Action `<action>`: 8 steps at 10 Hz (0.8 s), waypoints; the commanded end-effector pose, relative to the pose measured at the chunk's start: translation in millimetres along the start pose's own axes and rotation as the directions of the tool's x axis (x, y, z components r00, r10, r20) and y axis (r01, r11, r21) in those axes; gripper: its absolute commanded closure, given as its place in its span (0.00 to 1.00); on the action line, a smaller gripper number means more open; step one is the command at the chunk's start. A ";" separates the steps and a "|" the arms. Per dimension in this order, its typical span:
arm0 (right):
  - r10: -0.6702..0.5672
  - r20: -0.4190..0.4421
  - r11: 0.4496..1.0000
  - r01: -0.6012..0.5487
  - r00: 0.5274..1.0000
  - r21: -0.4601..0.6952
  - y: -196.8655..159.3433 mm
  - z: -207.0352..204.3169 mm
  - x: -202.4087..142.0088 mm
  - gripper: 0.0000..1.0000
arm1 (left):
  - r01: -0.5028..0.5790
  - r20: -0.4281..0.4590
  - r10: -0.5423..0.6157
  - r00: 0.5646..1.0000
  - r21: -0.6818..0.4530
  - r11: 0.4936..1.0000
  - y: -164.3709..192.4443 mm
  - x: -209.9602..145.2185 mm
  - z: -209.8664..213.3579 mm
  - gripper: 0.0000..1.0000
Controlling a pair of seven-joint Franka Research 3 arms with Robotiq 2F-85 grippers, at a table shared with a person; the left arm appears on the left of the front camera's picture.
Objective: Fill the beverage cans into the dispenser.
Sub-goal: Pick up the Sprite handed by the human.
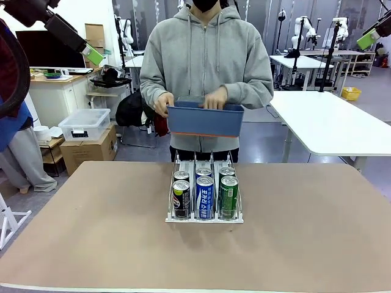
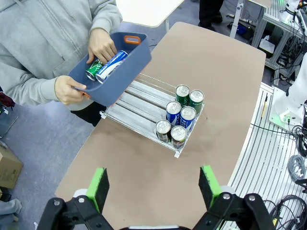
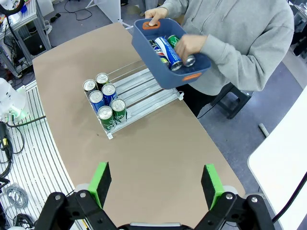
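The brown table (image 1: 91, 244) is carrying the dispenser (image 1: 204, 220), which is standing near its middle with the white front lip turned toward the robot. A person (image 1: 208, 55) in a grey hoodie is standing just behind the far end of the dispenser. The person is holding a blue bin (image 1: 204, 120) in the air above that far end. One hand (image 1: 164, 102) is gripping the rim of the bin, and the other hand (image 1: 215, 97) is reaching inside it, where it is lying on loose cans (image 3: 168, 50).

The left gripper (image 2: 153, 184) is hanging high on the robot's side of the dispenser, well apart from it. Its jaws are standing wide and are holding nothing. The right gripper (image 3: 156, 182) is hanging in the same way, also spread wide and empty.

Six cans are standing upright inside the dispenser, two in each lane, at the front lip:
- the black cans (image 1: 181, 198) in the robot's left lane
- the blue-and-white cans (image 1: 204, 196) in the middle lane
- the green cans (image 1: 228, 196) in the right lane
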State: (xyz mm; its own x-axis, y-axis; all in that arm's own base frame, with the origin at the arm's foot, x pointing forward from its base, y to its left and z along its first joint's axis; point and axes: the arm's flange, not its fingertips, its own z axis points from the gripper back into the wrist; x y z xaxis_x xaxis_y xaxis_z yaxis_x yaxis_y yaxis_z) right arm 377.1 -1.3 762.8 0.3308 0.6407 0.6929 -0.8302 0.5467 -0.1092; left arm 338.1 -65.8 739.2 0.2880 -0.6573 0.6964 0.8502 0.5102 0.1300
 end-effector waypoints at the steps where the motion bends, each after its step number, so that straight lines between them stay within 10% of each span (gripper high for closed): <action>1: -0.002 -0.001 1.000 0.002 1.000 0.000 -0.1 -0.5 -1.1 0.00 | -0.002 -0.002 0.002 1.000 -0.009 1.000 -0.4 -1.8 -0.5 0.00; 8: -0.002 -0.001 1.000 0.002 1.000 0.000 -0.1 -0.5 -1.1 0.00 | -0.002 -0.002 0.002 1.000 -0.009 1.000 -0.4 -1.8 -0.5 0.00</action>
State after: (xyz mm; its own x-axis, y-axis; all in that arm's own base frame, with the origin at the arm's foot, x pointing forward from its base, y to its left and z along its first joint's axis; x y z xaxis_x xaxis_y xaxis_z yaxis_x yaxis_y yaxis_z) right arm 377.1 -1.3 762.8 0.3308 0.6407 0.6929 -0.8302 0.5467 -0.1092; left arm 338.1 -65.8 739.2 0.2880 -0.6573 0.6964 0.8502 0.5102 0.1300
